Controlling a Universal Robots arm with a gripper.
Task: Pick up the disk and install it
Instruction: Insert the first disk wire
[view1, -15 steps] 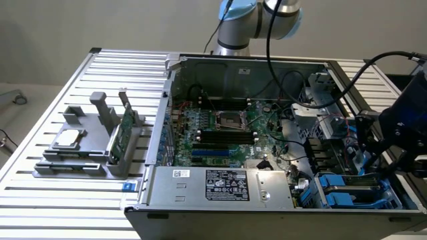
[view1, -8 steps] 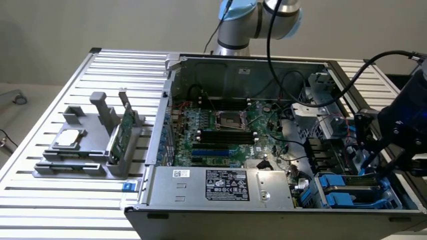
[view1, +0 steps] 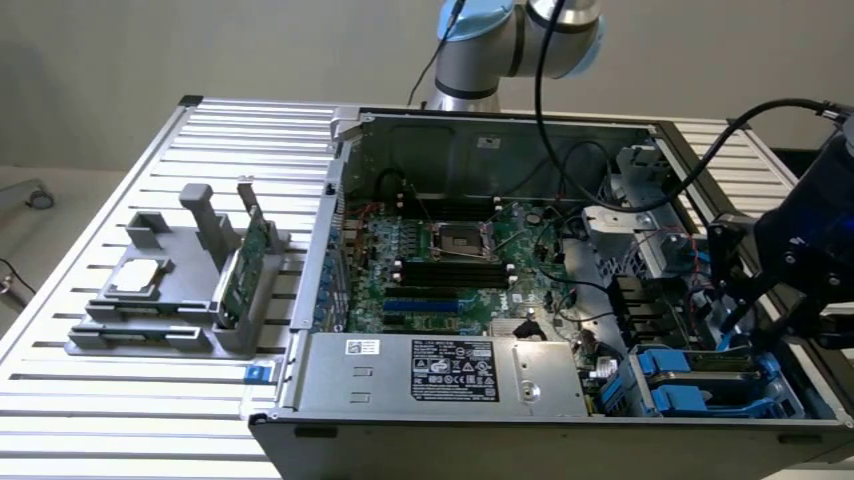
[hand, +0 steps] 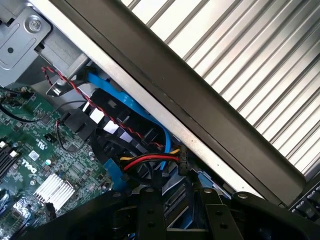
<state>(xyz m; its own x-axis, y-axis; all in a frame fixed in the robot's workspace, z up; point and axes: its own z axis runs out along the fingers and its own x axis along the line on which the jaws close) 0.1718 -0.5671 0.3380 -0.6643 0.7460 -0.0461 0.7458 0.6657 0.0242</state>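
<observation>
Where the gripper hangs: the gripper (view1: 774, 315) is low over the corner of the computer case (view1: 534, 445) on the exterior view's right.
Gripper's hold: it is dark and partly hidden, so I cannot tell if it is open, closed or holding something.
Disk: the disk (view1: 681, 385) in its blue frame sits in the drive slots in that same corner, just under the gripper.
Wrist view: the gripper (hand: 182, 215) is close above blue plastic inside the case. Red, yellow and black wires (hand: 150, 160) run just beside it.
Board: the green board (view1: 441, 270) lies flat in the middle of the case.
Power box: a silver power box (view1: 441, 370) with a black sticker sits beside the disk's corner.
Table: the case stands on a table (view1: 120, 400) of silver slats.
Holder: a grey holder (view1: 134, 335) is on the exterior view's left, apart from the case. A small square chip (view1: 140, 278) lies on it and a thin green card (view1: 238, 270) stands on edge.
</observation>
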